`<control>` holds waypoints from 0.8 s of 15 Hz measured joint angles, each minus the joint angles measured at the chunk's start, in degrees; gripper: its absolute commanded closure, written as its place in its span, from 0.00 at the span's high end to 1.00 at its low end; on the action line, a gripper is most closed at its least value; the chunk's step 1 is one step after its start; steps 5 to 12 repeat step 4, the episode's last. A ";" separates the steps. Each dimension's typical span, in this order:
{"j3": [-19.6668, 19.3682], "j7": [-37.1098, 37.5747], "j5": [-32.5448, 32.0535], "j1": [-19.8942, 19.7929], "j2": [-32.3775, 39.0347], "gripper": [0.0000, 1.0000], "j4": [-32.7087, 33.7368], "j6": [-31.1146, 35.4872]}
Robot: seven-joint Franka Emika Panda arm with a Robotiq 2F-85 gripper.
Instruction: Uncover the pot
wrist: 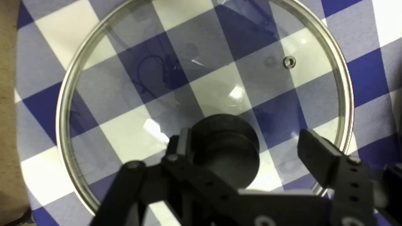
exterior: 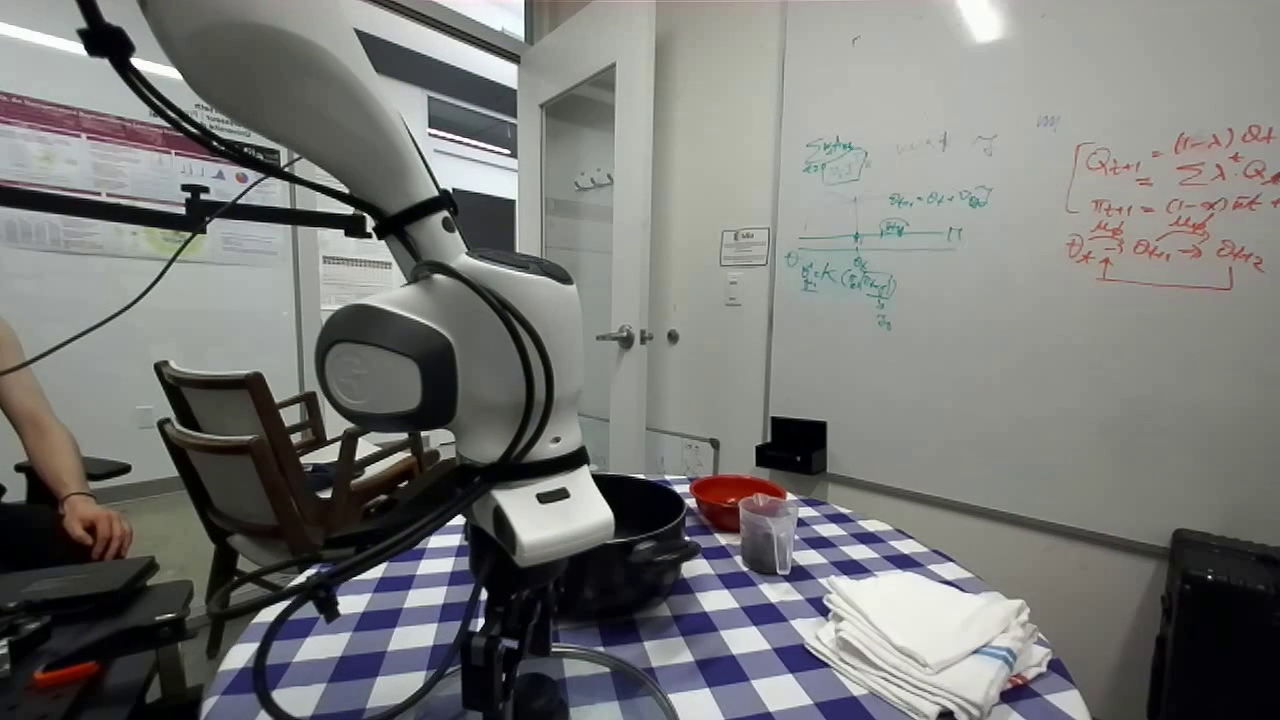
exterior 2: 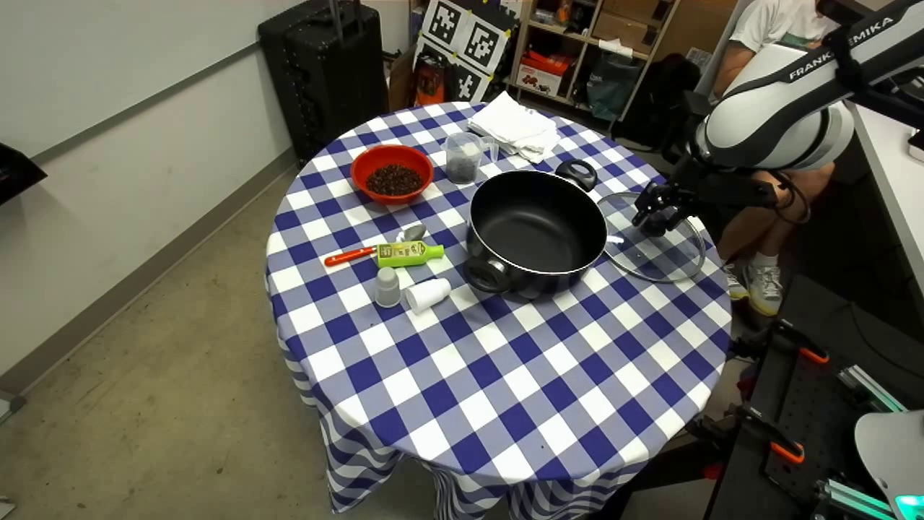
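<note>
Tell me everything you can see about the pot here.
The pot is round, wide and black, seemingly coated metal, with a thin bright rim and two opposite black side handles. It stands upright on the checked tablecloth, uncovered, its smooth dark inside showing. The glass lid lies beside it; whether they touch I cannot tell.

Robotics lab: Franka arm (exterior 2: 772, 115), whiteboard (exterior: 1020, 330) w/ eqns (exterior: 1150, 208); in an ext. view, fiducial-tag bd. (exterior 2: 462, 41) at 12 o'clock.

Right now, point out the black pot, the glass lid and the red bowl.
Black pot (exterior 2: 535, 230): in an exterior view, on its bare inside bottom.
Glass lid (wrist: 202, 89): in the wrist view, on its clear pane.
Red bowl (exterior 2: 392, 154): in an exterior view, on its inner wall.
</note>
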 measured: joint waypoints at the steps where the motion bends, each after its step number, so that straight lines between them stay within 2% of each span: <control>1: 0.19 -0.02 0.00 -0.12 0.11 0.89 0.11 -0.03; 12: 0.30 -0.04 0.00 -0.29 0.16 0.89 0.18 -0.07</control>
